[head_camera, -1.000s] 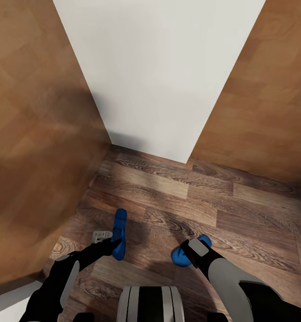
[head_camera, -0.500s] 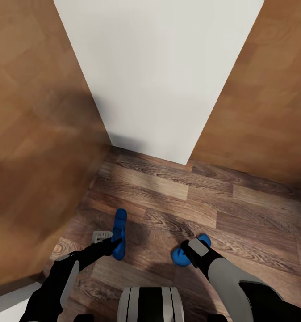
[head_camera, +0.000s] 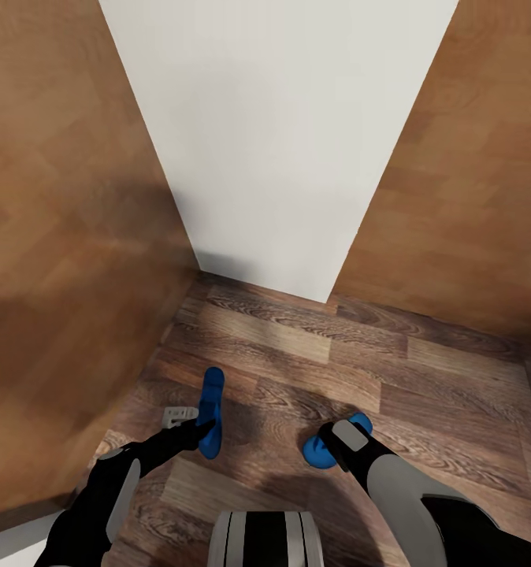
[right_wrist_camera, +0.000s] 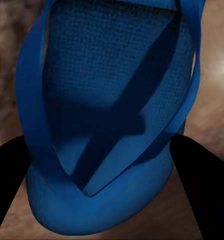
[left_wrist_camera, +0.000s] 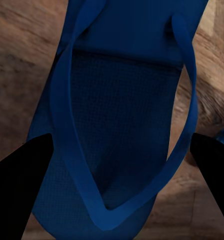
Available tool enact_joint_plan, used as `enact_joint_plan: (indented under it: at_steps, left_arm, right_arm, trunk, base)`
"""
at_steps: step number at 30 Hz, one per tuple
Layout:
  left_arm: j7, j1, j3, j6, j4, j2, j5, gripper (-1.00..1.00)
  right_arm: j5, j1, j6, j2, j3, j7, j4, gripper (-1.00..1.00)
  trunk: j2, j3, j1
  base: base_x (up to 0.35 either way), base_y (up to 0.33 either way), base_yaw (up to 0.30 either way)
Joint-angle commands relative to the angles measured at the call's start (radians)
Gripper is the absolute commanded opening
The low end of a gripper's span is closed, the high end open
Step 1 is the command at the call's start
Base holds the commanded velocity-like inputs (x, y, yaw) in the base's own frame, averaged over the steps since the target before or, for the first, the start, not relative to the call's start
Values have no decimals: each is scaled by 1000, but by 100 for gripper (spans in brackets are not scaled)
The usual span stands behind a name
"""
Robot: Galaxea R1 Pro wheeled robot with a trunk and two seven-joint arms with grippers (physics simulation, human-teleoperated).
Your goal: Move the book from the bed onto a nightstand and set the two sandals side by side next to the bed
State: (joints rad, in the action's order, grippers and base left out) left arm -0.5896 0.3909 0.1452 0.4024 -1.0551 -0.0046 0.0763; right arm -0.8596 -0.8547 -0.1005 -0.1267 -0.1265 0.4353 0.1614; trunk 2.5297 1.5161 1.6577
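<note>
Two bright blue sandals are held just above the wood-plank floor [head_camera: 297,354]. The left sandal [head_camera: 211,405] stands on edge, with my left gripper [head_camera: 202,429] shut on its near end. In the left wrist view this sandal [left_wrist_camera: 121,100] lies between the black fingers [left_wrist_camera: 17,185], thong straps facing the camera. My right gripper [head_camera: 330,442] is shut on the right sandal [head_camera: 319,453]. The right wrist view shows that sandal [right_wrist_camera: 107,90] held between the fingers [right_wrist_camera: 201,185]. The book is out of view.
A tall brown wooden surface [head_camera: 61,276] rises close on the left and another [head_camera: 470,197] on the right; I cannot tell which is bed or nightstand. A white wall [head_camera: 273,142] closes the gap between them. My base [head_camera: 267,539] is at the bottom.
The head view has shifted slightly, so the wall and wooden surfaces sit a little differently. Both grippers still hold their sandals in about the same place.
</note>
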Motion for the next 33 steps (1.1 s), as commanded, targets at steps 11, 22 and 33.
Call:
enact_joint_plan:
  at_steps: [11,22,33]
  left_arm:
    - [-3,0,2,9,0,-1,6,-100]
    - [-3,0,2,9,21,-1,5,-100]
    - [-1,0,4,7,42,0,5,-100]
  right_arm:
    - [9,0,-7,-1,-9,4,1,-100]
    - [35,6,37,-1,-1,-2,46,-100]
    - [284,15,-24,2,-1,-93,239,-100]
  trunk:
    - [-2,-42,-5]
    - [-5,-85,-10]
    - [-8,-127,-15]
  base:
    - [0,0,0]
    - [0,0,0]
    - [0,0,0]
